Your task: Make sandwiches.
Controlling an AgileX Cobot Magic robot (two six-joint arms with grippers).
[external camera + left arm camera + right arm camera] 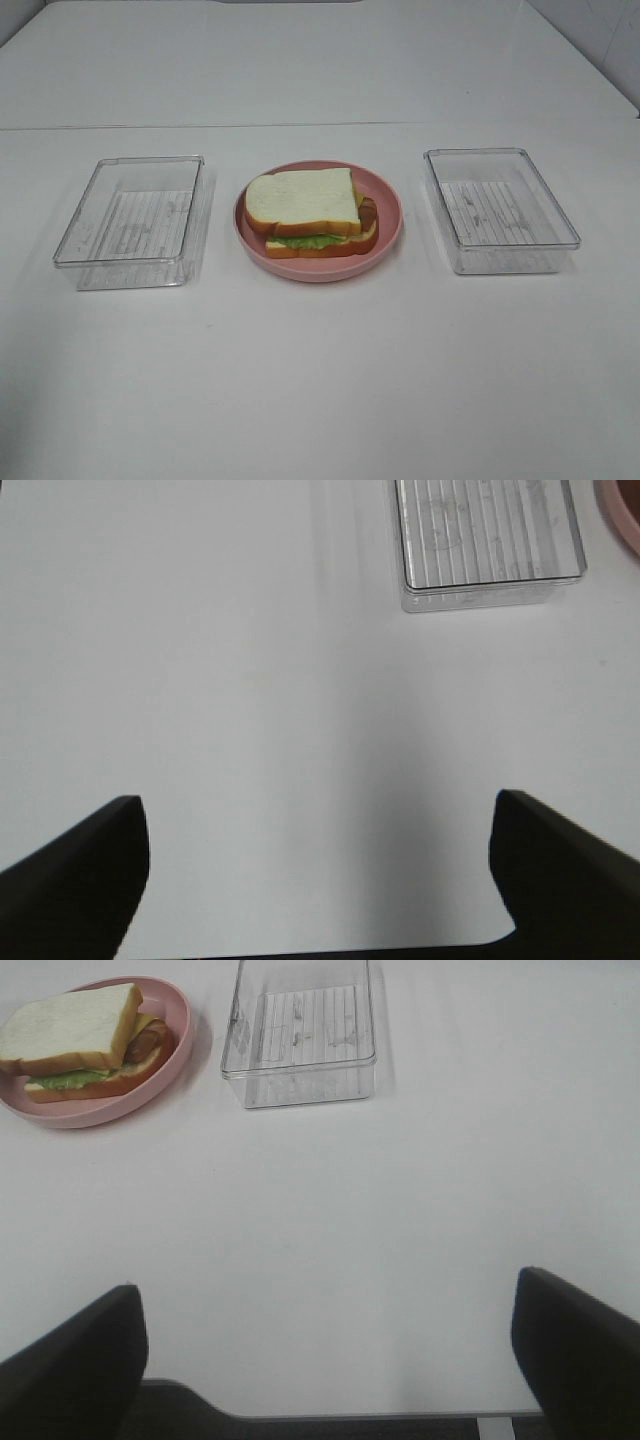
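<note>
A stacked sandwich (308, 212) sits on the pink round plate (390, 205) at the table's middle: two white bread slices with orange-brown crust, green lettuce and a brown strip between them. The right wrist view shows the same sandwich (80, 1042) on its plate (175, 1045). Neither arm appears in the exterior high view. My left gripper (320, 865) is open over bare white table, nothing between its fingers. My right gripper (325, 1360) is open too, held back from the plate with nothing in it.
Two clear plastic boxes flank the plate: an empty one on the left (133, 220) and an empty one on the right (500, 208). The left box (485, 535) and the right box (300, 1030) also show in the wrist views. The table is white.
</note>
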